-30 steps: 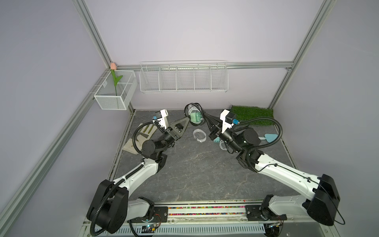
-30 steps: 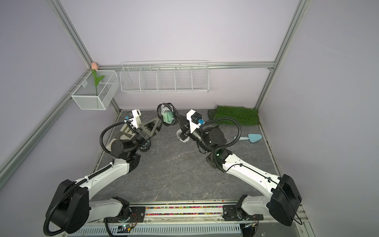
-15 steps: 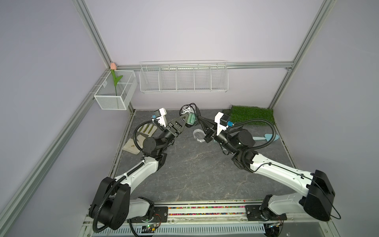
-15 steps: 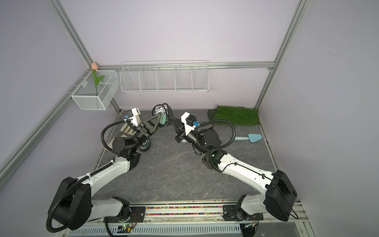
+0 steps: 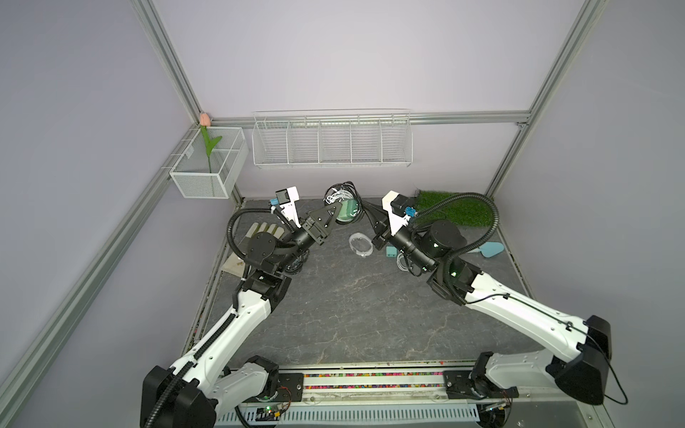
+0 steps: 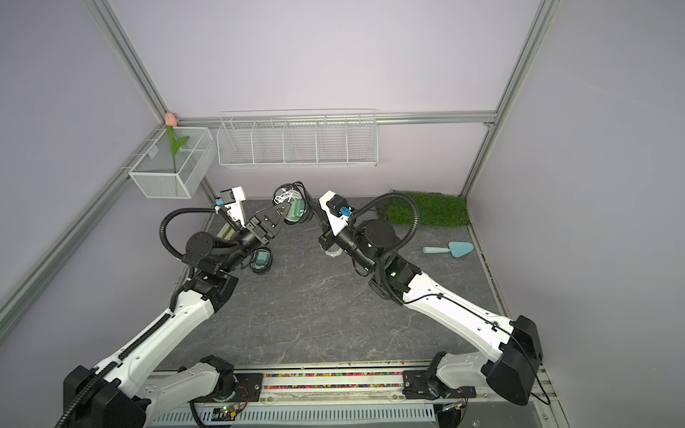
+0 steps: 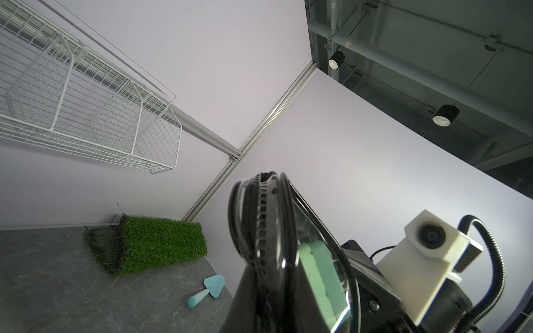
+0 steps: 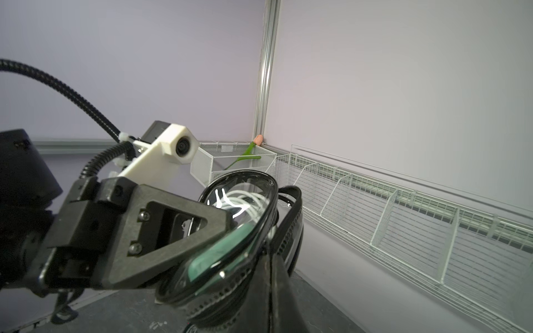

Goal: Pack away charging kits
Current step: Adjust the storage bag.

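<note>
Item: black-rimmed case [image 5: 344,205]; oval, glossy clear lid, toothed zip band; held clear of the worktop [image 5: 352,307] near the back wall; left claw [image 5: 334,214] closed flat against its lid, right claw [image 5: 365,212] clamped on its rim. Contents: coiled white cable [image 8: 245,201]; matte teal adapter [image 7: 320,276]. On the grey veined worktop: pale oval case [image 5: 360,245]; loose teal cube [image 5: 390,252] just beside the right arm; second black-rimmed case [image 6: 261,259], half hidden under the left arm; beige glove [image 5: 259,233], partly covered; right fingertips hard to make out.
</note>
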Robot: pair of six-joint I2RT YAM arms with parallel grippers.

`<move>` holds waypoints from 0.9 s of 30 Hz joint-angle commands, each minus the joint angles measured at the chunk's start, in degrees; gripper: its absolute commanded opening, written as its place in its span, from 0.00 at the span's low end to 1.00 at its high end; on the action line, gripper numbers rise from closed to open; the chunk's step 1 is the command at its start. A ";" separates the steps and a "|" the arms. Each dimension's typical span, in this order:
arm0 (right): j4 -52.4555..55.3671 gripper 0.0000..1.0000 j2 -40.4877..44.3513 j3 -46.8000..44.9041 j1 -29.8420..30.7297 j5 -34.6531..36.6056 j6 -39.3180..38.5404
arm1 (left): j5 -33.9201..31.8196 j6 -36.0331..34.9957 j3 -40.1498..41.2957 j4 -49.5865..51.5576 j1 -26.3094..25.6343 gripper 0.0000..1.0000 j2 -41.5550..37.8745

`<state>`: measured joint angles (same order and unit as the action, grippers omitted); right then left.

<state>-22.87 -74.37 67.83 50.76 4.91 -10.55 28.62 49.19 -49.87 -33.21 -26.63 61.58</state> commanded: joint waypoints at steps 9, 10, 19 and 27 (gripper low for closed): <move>18.02 0.14 1.86 -3.42 -1.24 -7.36 -2.47 | 13.22 -7.80 -4.36 9.82 -2.72 0.02 -0.53; 18.69 0.20 2.07 -3.93 -1.24 -7.09 -1.27 | 13.14 -8.40 -4.38 10.80 -2.72 0.03 -0.20; 22.81 0.91 19.63 -19.57 -3.52 -1.94 9.13 | 13.74 -11.37 -1.57 10.07 -2.72 0.05 0.89; 18.83 0.98 26.47 -20.28 -6.50 -13.22 24.00 | 16.09 -15.10 -1.05 10.24 -4.13 0.06 0.39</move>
<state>-0.49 -48.23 47.05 44.73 -3.14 5.08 42.48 37.12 -51.11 -20.80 -29.69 62.98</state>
